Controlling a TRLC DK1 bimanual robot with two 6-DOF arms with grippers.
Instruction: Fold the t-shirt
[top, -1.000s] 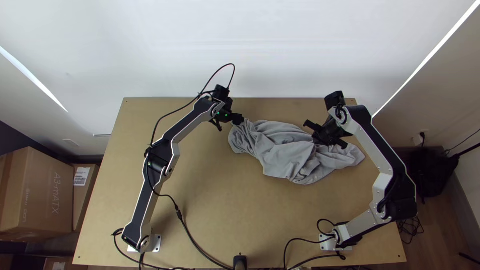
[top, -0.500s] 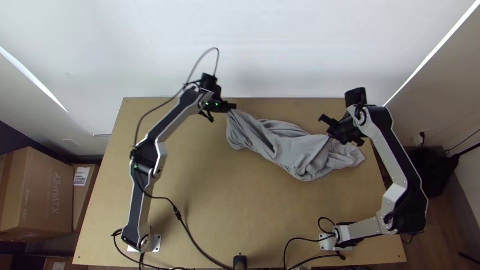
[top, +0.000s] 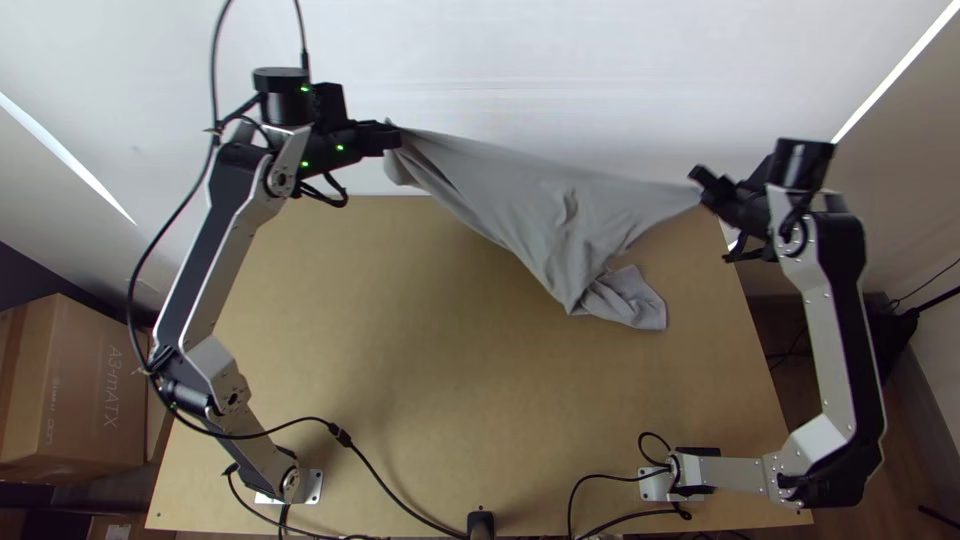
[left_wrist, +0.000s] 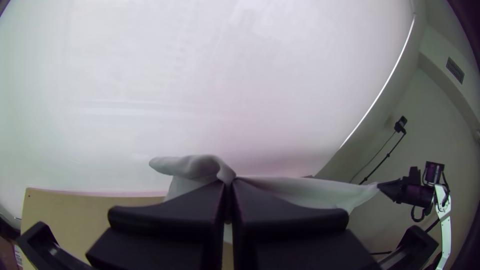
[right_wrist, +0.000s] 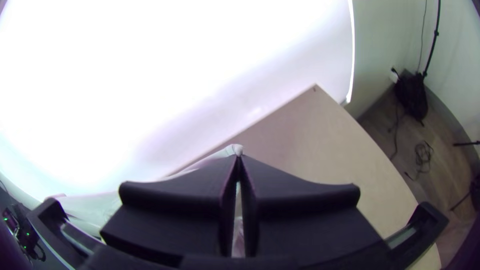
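Grey t-shirt pinched in the left gripper.
The fingers press together on a bunched part; cloth stretches to the right gripper, well apart on the right. The worktop lies lower, a pale wall on the far side.

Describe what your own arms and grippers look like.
The left arm and right arm have silver-grey links faced with black, and black joints. The left gripper and right gripper are black, each with two wide, flat fingers. A black cable runs along the left arm, and small green lights glow near its gripper.
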